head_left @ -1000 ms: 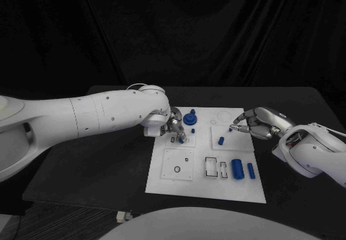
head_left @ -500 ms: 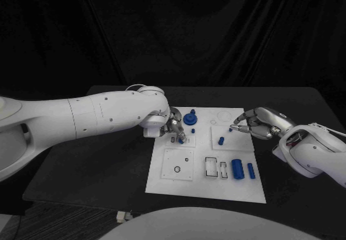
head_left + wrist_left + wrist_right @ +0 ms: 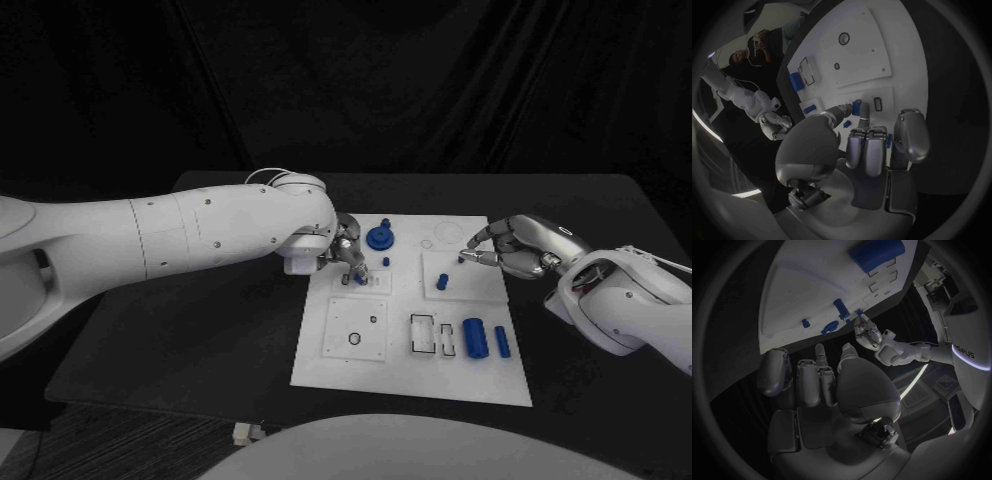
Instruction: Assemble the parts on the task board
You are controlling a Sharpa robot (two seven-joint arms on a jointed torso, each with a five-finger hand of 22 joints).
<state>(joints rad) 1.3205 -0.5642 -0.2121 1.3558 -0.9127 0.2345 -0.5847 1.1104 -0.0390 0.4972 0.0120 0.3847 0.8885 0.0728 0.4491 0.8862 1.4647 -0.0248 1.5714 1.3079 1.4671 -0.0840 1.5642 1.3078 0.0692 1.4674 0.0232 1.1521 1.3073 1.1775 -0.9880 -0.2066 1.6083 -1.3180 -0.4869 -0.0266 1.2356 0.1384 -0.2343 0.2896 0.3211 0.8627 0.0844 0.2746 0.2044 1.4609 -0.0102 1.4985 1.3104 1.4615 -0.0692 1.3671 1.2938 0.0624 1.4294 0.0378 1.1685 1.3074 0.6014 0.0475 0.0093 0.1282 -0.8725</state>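
The white task board (image 3: 411,345) lies mid-table. My left hand (image 3: 346,255) hovers over its upper left corner, thumb and a finger pinching a small blue peg (image 3: 361,281) (image 3: 856,107) that stands beside a narrow slot (image 3: 877,103). A blue round knob (image 3: 379,238) and a tiny peg (image 3: 387,262) stand just right of that hand. My right hand (image 3: 508,245) is at the board's upper right edge, fingers curled in with nothing visible in them. Below its fingertips stands a short blue piece (image 3: 443,282).
A blue cylinder (image 3: 473,336) (image 3: 876,252) and a blue bar (image 3: 502,341) lie at the board's lower right, next to rectangular slots (image 3: 421,335). A square plate with a ring (image 3: 356,330) sits lower left. Black table (image 3: 202,330) surrounds the board.
My left arm has turned slightly at the wrist, its fingers staying at the small peg. The right hand and the other parts have not moved.
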